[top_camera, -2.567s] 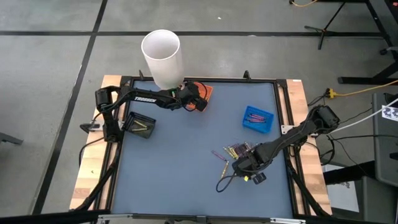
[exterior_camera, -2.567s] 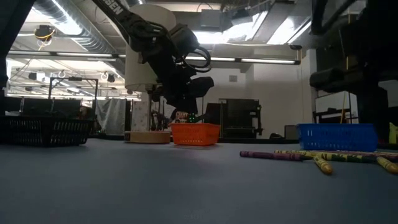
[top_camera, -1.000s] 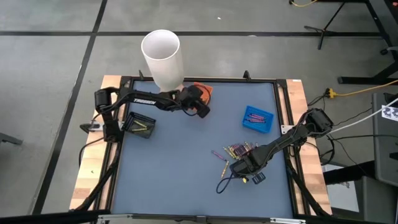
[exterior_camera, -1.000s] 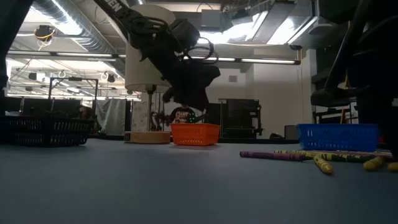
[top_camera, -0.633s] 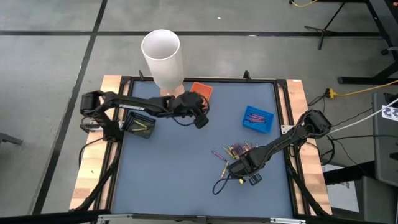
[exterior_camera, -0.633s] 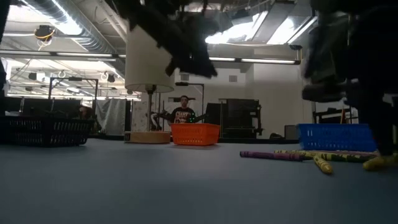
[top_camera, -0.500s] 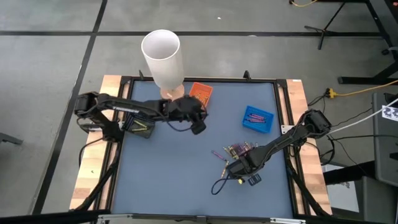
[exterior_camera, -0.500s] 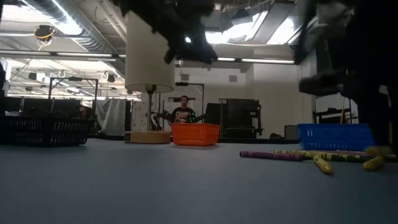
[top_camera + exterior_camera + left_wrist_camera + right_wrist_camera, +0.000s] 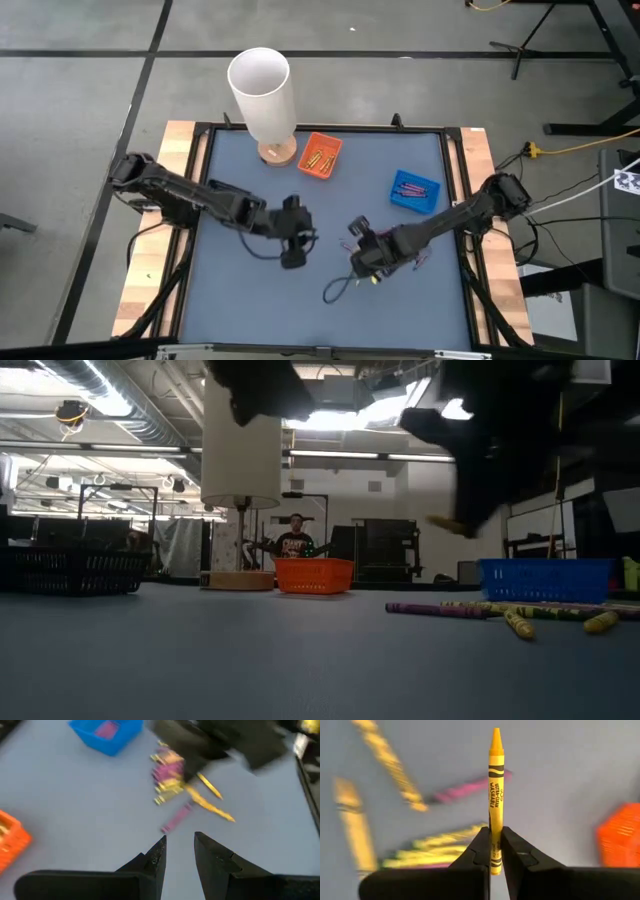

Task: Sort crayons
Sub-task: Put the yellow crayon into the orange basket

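Note:
My right gripper (image 9: 360,255) hangs above the table's middle, shut on a yellow crayon (image 9: 495,780). Loose yellow and purple crayons (image 9: 170,775) lie flat on the grey mat (image 9: 240,300) to its right, mostly hidden under the right arm in the high view. An orange tray (image 9: 320,155) holds yellow crayons. A blue tray (image 9: 414,190) holds purple ones. My left gripper (image 9: 180,845) is open with nothing between its fingers. It hangs left of the right gripper and points at the loose crayons. My right gripper pinches the yellow crayon near its blunt end (image 9: 495,847) between its two fingers. The crayon runs on in line with the fingers, its pointed tip (image 9: 496,732) leading. The fingers slant steeply down, and the crayon (image 9: 447,522) is lifted clear of the mat.
A tall white cylinder (image 9: 262,95) on a round wooden base stands at the far edge, left of the orange tray. A black tray (image 9: 70,570) sits at the left. A black cable (image 9: 335,292) trails below the right gripper. A person (image 9: 296,542) stands in the room behind.
My left gripper has swung away from the orange tray toward the table's near edge and middle, and has risen. My right gripper has lifted a yellow crayon off the mat beside the pile. It has carried the crayon up and toward the table's left, turning its wrist.

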You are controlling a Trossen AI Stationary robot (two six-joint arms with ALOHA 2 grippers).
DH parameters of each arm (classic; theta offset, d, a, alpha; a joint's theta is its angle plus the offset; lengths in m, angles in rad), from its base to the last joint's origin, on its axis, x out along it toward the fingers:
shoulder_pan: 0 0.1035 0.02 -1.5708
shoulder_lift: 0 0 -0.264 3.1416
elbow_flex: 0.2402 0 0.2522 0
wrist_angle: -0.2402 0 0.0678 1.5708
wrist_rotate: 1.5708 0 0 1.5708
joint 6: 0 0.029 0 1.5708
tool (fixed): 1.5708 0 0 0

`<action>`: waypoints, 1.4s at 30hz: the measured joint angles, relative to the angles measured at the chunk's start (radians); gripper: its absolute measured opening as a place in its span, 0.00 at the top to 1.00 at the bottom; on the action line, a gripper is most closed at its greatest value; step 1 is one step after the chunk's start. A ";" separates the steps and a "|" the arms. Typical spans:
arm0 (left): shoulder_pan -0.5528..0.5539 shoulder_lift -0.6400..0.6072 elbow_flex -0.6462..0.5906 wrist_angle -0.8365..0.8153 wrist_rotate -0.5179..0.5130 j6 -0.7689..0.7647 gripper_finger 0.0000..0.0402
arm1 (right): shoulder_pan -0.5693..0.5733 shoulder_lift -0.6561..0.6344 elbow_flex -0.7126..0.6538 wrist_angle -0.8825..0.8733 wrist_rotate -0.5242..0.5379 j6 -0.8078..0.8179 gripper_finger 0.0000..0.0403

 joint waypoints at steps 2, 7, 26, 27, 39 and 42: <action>-0.042 0.000 0.000 -0.017 -0.004 -0.010 0.79 | -0.045 -0.001 0.001 0.015 0.038 -0.058 0.94; -0.131 0.000 0.000 -0.021 -0.004 -0.060 0.79 | -0.186 -0.001 0.001 0.072 0.087 -0.190 0.94; -0.256 0.000 0.000 -0.019 -0.193 -0.241 0.79 | -0.718 -0.001 0.003 0.685 -0.238 -0.730 0.94; -0.255 0.000 0.000 -0.019 -0.197 -0.241 0.79 | -0.736 0.002 0.003 0.689 -0.262 -0.730 0.94; -0.251 0.000 -0.001 -0.018 -0.252 -0.238 0.79 | -0.814 0.052 0.002 0.726 -0.305 -0.729 0.94; -0.250 0.000 -0.001 -0.018 -0.254 -0.239 0.79 | -0.813 0.057 0.002 0.724 -0.300 -0.730 0.94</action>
